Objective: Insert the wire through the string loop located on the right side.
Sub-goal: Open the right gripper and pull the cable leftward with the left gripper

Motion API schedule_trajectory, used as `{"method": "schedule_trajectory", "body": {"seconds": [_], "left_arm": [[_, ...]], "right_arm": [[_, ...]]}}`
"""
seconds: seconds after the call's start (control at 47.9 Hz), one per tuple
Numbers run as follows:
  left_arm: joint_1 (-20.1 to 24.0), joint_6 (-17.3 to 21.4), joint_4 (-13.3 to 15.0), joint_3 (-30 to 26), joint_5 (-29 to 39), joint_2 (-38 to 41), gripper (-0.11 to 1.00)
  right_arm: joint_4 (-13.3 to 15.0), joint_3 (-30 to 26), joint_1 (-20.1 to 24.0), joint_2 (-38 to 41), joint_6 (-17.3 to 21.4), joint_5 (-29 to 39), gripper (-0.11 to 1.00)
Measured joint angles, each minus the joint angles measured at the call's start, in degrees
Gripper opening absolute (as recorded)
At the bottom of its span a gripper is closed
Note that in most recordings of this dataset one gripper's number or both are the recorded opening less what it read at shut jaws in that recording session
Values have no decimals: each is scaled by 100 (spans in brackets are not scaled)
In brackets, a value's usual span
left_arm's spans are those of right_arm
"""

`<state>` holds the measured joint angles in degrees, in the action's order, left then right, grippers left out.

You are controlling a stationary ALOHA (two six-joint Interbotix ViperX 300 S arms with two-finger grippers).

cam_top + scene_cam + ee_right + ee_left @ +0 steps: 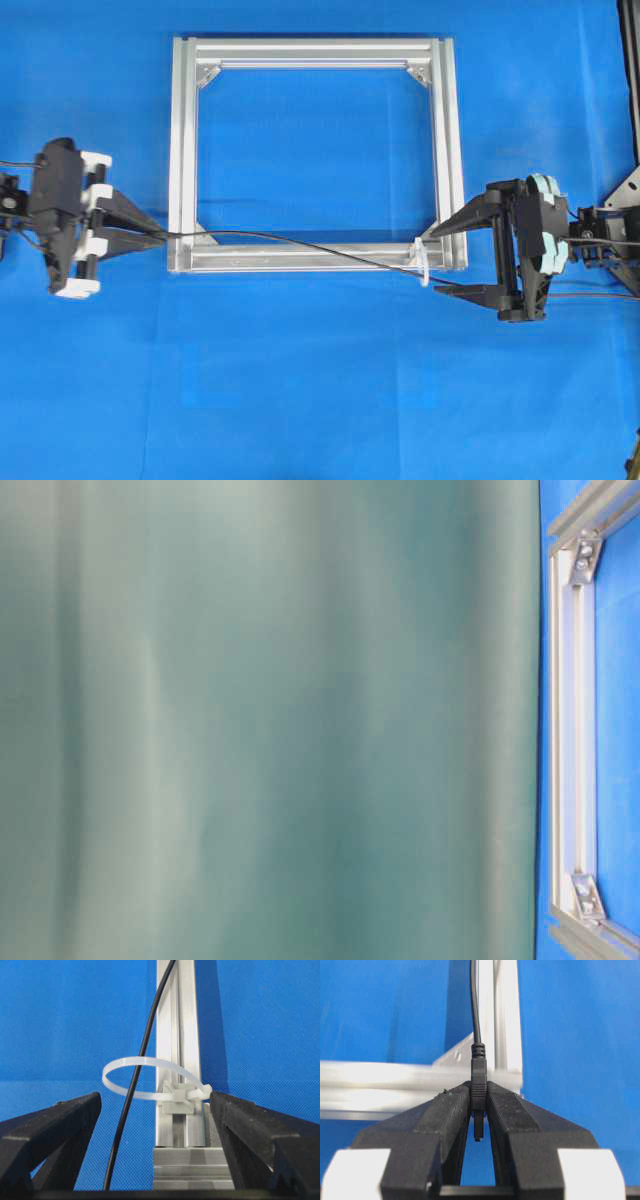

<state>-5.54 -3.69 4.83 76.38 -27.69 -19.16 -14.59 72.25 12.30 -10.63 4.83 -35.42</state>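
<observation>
White string loop [150,1079] visibly encircles wire [131,1095] only wrist-side.

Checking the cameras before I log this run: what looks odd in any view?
The table-level view is almost wholly blocked by a blurred teal-green surface; only a strip of the aluminium frame shows at its right edge. Nothing else stands out.

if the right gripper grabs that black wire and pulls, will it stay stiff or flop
Probably flop: the wire is thin and bows between the left gripper and the string loop. The loop looks light, so a sideways tug may bend it. The right gripper stands open.
</observation>
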Motion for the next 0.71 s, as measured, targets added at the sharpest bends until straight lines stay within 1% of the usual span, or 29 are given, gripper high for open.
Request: {"method": "schedule_trajectory", "body": {"seconds": [0.209,0.501,0.585,0.627,0.668,0.71], "left_arm": [[0,105,0,158,193,-193,8],[0,105,9,105,352,-176,8],[0,44,0,97,466,-167,9],[0,35,0,88,510,-167,14],[0,18,0,79,519,-167,24],[0,26,0,70,536,-176,37]], "right_arm": [[0,0,0,0,-9,0,97],[0,-9,0,-9,-9,35,97],[0,-9,0,0,-9,35,97],[0,-9,0,0,-9,44,97],[0,-9,0,0,-9,53,97],[0,-18,0,0,-9,62,97]]}}
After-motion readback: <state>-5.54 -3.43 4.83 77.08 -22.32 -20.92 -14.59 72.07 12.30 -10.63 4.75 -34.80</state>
